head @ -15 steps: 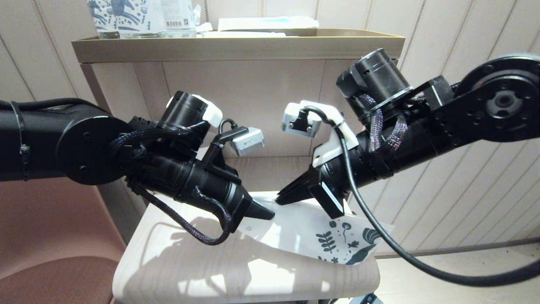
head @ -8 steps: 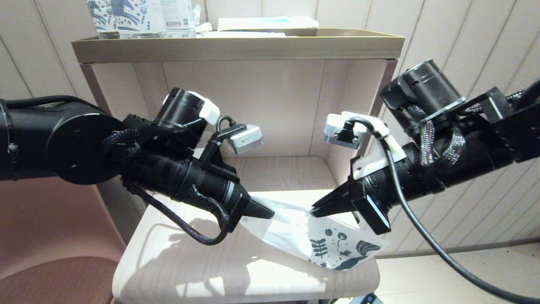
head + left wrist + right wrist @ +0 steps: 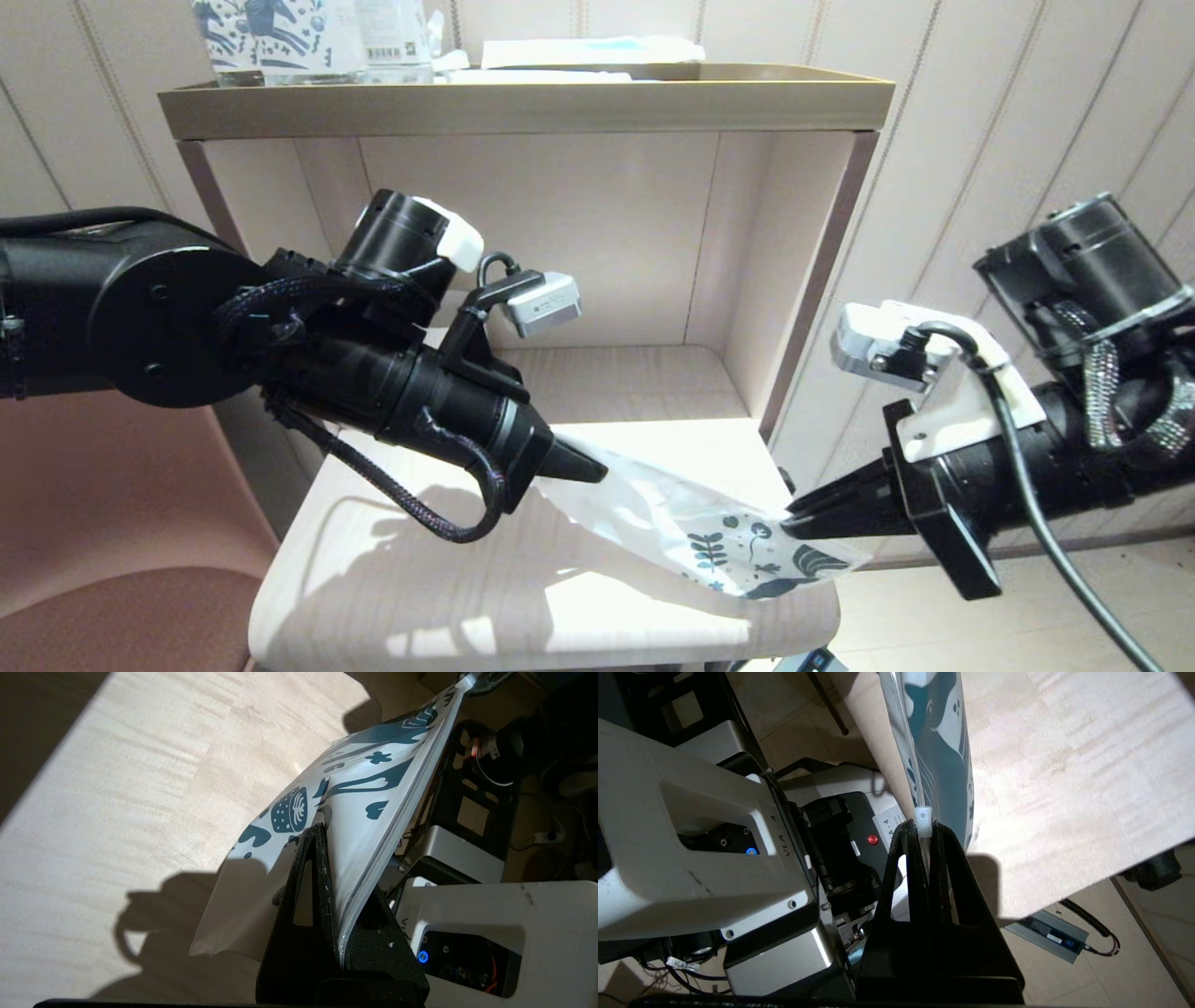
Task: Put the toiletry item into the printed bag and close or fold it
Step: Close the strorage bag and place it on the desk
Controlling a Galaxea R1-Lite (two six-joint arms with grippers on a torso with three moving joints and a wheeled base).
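Pale wooden shelf surface point(image 3: 373, 579) lies beneath both grippers. Flat white plastic printed bag point(image 3: 672, 537) with dark-blue leaf print spans between them: left gripper point(image 3: 583, 469) pinches the plain end, right gripper point(image 3: 801, 519) pinches the small white zip slider point(image 3: 923, 820). Keep the bag taut and pull the slider straight along the seal.

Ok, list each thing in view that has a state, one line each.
printed bag: held up off the table, stretched between both grippers.
zip slider: at the right gripper's fingertips.
left gripper: shut on the bag's plain end.
right gripper: shut at the printed end.
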